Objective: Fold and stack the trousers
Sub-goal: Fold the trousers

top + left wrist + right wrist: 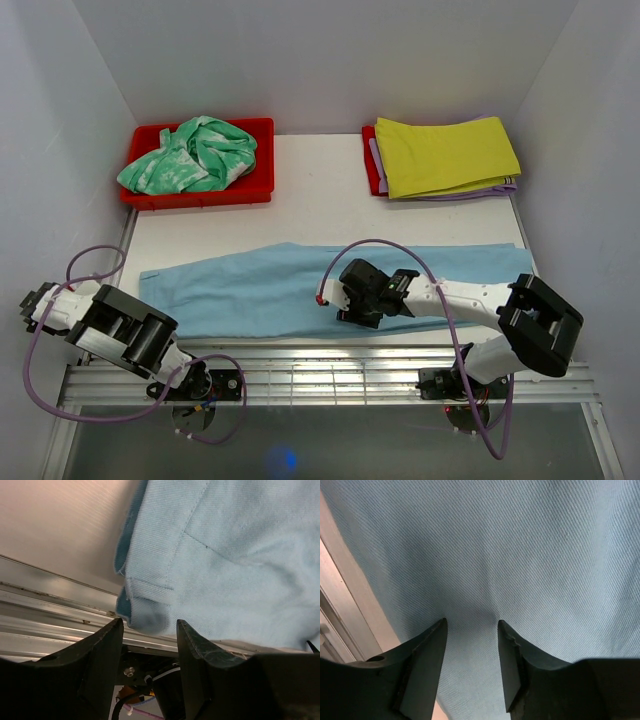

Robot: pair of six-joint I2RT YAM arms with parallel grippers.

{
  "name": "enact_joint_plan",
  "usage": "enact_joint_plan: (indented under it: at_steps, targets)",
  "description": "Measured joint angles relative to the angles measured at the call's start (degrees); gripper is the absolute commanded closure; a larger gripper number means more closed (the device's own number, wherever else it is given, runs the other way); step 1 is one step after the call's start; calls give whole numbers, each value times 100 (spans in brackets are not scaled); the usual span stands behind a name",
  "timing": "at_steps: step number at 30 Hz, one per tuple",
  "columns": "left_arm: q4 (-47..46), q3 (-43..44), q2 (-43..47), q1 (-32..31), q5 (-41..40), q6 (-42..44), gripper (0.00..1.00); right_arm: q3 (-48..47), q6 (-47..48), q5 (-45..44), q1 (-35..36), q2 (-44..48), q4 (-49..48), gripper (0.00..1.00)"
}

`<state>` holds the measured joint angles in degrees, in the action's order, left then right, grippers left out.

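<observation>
The light-blue trousers (250, 290) lie flat across the table, their length running left to right. My right gripper (345, 303) is down over their middle, near the front edge. In the right wrist view it (472, 622) stands open, the cloth (520, 555) filling the view with a faint dip between the tips. My left gripper (150, 622) is open too. A folded, hemmed corner of the trousers (145, 605) sits just at its fingertips, above the metal rail. In the top view the left arm (120, 335) is folded back at the far left and hides its fingers.
A red tray (200, 196) at the back left holds a mint-green-and-white garment (195, 155). At the back right a yellow-green cloth (445, 155) tops a folded stack. A ribbed metal rail (330, 365) runs along the near edge. White walls close in the sides.
</observation>
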<state>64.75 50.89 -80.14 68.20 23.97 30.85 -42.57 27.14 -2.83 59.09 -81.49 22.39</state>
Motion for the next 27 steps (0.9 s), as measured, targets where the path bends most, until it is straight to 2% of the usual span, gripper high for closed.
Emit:
enact_joint_plan:
  at_steps: [3, 7, 14, 21, 27]
  targets:
    - [-127, 4, 0, 0, -17, -140, 42, 26, -15, -15, 15, -28, -70, 54]
    - [-203, 4, 0, 0, -37, -264, 42, 42, -20, 20, 31, 17, -70, 53]
    - [-208, 4, 0, 0, -39, -315, 42, 72, -24, 348, 31, 581, 273, 53]
    - [-205, 4, 0, 0, -52, -398, 42, 72, 0, 960, 39, 603, 570, 49]
    - [-251, 4, -4, 0, -63, -522, 43, 72, 4, 984, 98, 424, 599, 51]
